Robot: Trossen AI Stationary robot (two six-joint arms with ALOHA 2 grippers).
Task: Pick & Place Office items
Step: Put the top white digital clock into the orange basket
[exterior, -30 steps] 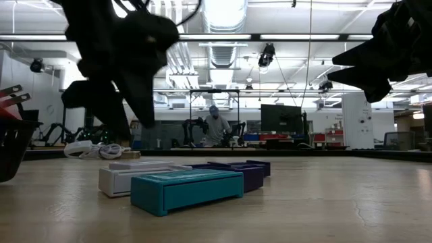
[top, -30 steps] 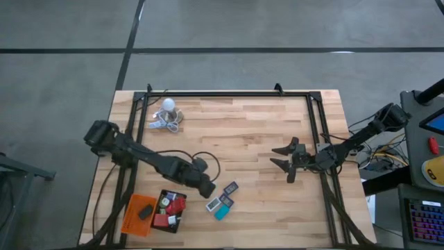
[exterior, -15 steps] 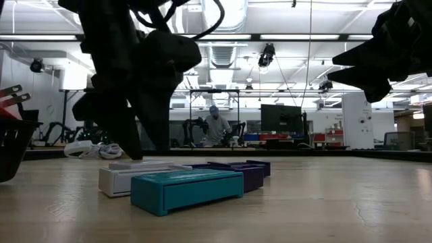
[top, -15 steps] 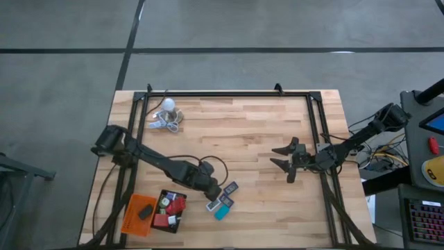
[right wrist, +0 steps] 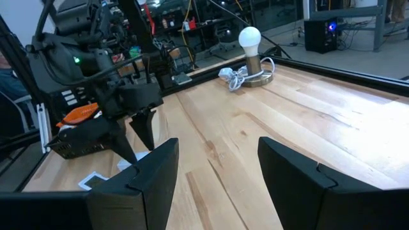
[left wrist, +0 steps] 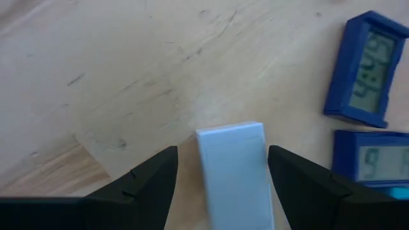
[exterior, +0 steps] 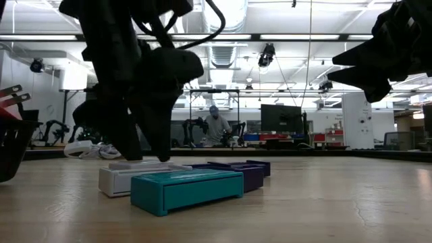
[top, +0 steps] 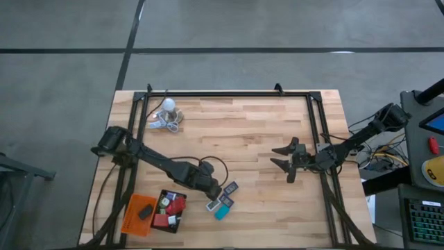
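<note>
— High view first: what is sitting on the wooden table [top: 250,132]?

— Both arms are reaching over it. By its near left corner an orange tray [top: 132,215] and a black tray [top: 168,211] are lying side by side, the black one holding red and white pieces. A white bulb with a coiled cord [top: 167,115] is resting near the far left corner.

— And the grippers?

— The left gripper [left wrist: 220,169] is hanging low over a white block [left wrist: 233,172], its fingers [left wrist: 150,176] standing apart on either side of it, not clamped. The right gripper [top: 283,159] is waiting above the table's right side, fingers apart, nothing between them.

— Where are the office items lying?

— Just right of the black tray: the white block, a teal block [exterior: 185,189], and two blue pieces with number displays [left wrist: 361,64].
</note>
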